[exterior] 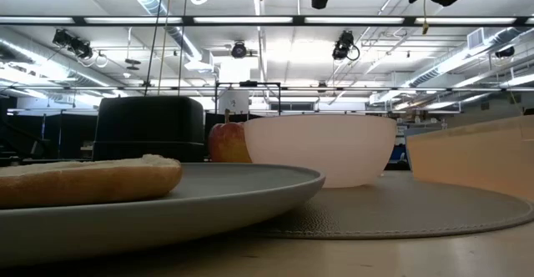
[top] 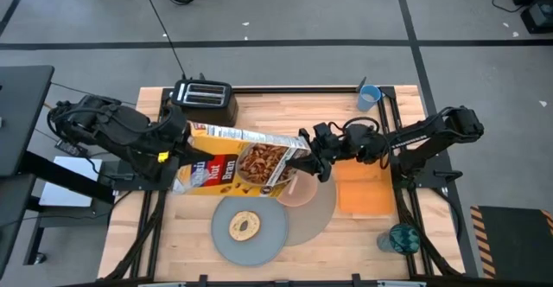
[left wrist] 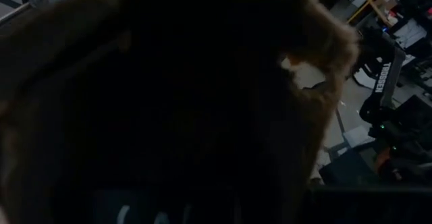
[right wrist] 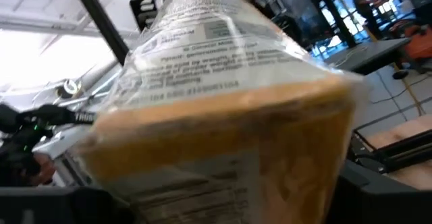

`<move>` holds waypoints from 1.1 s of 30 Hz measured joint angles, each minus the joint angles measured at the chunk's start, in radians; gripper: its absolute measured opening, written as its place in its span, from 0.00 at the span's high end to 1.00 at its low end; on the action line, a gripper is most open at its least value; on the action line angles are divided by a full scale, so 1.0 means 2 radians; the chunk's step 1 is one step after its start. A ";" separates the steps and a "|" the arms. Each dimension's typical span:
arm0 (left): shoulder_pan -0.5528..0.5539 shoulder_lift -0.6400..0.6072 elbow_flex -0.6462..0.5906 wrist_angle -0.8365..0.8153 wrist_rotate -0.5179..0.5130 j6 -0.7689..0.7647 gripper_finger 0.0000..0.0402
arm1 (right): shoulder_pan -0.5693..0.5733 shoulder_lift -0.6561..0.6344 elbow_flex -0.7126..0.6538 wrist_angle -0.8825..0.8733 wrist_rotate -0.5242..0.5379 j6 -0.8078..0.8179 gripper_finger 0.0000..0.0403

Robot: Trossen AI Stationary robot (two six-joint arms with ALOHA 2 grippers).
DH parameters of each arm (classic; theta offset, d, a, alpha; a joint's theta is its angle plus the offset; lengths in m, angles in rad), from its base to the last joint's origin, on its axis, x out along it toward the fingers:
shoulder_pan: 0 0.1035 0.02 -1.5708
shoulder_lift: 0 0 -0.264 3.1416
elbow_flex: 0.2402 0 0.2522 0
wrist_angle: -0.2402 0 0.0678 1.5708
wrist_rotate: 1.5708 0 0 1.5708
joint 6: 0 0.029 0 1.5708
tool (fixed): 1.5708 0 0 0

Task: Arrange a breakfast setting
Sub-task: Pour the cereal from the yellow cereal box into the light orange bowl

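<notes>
The yellow cereal box [top: 229,159] is held tipped on its side above the table [top: 354,226], its base end over the small pink bowl [top: 300,188]. The left tool [top: 177,149] is clamped shut at the box's open end, on the bag; the right tool [top: 317,160] is at the base end, and I cannot tell whether its fingers have hold of it. Risk: if the open end dips, cereal could spill onto the table; a pull on the bag could drag it out of the box; a slip at the left would drop the box on the grey plate [top: 249,229]. Count: one box, one bowl, one plate carrying one bagel [top: 244,226], one placemat, one red apple [exterior: 227,142], one light-blue cup [top: 369,97]. No spoon seen.
</notes>
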 joint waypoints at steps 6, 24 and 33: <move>0.000 0.000 0.000 0.003 -0.012 0.009 0.99 | -0.001 0.000 0.000 0.018 0.008 -0.012 0.46; 0.000 0.000 0.000 0.021 -0.021 0.006 0.95 | -0.002 0.000 0.000 0.036 0.012 -0.042 0.62; 0.000 -0.003 0.000 0.037 -0.021 -0.005 0.73 | -0.002 0.000 -0.001 0.039 0.012 -0.064 0.62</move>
